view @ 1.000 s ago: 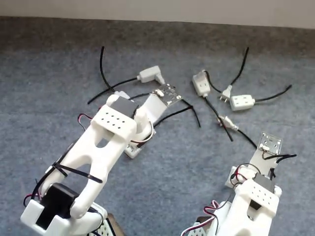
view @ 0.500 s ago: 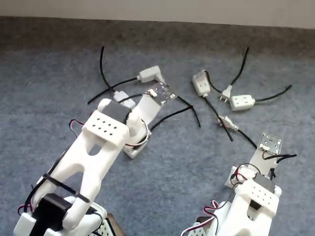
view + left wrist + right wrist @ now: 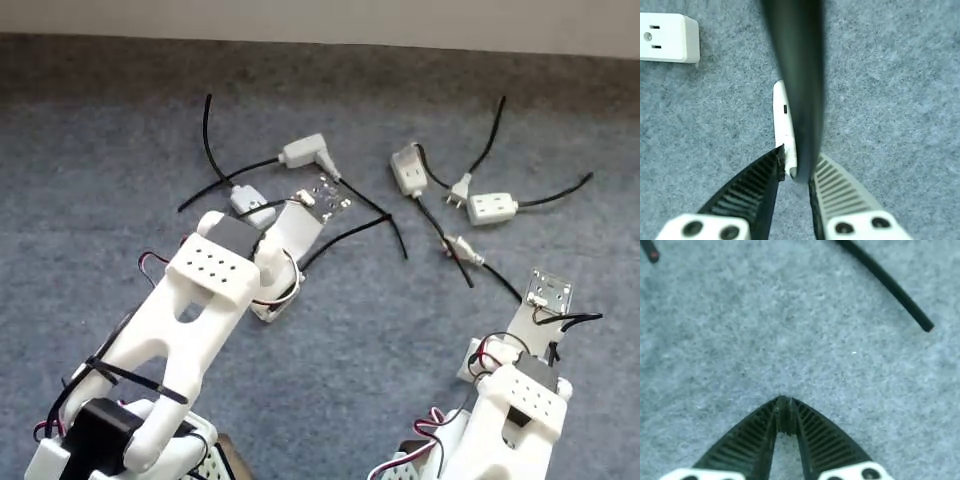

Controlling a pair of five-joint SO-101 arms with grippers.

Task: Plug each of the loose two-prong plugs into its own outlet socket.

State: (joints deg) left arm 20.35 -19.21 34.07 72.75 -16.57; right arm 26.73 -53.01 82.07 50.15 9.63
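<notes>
Two white arms are sharing the grey felt table point(image 3: 120, 150). The left arm point(image 3: 200, 300) is stretching out over the middle and the right arm point(image 3: 515, 410) is sitting folded near the front edge. The left arm is covering part of the loose leads beneath it.

Off to the right, well apart from the left gripper point(image 3: 315, 200), a socket block point(image 3: 492, 207) is lying with a small plug point(image 3: 460, 190) just beside its end. A rounded white block point(image 3: 405, 168) and a second plug point(image 3: 462, 248) are lying near them. In the left wrist view a flat socket piece point(image 3: 667, 31) is lying face up on the felt.

The left gripper's fingers point(image 3: 760, 185) are pinching the near end of a white connector body point(image 3: 784, 120). It is probably a plug seen edge-on, though that is hard to tell. Its long axis is pointing straight away from the fingers, and in the high view it is heading toward the table's far right. A black cord point(image 3: 797, 60) is rising from the pinch toward the camera and is blocking the middle of that view.

The right gripper point(image 3: 785, 412) is hanging over bare felt with its fingers pressed together on nothing. A cut cord end point(image 3: 890, 285) is lying beyond it.
</notes>
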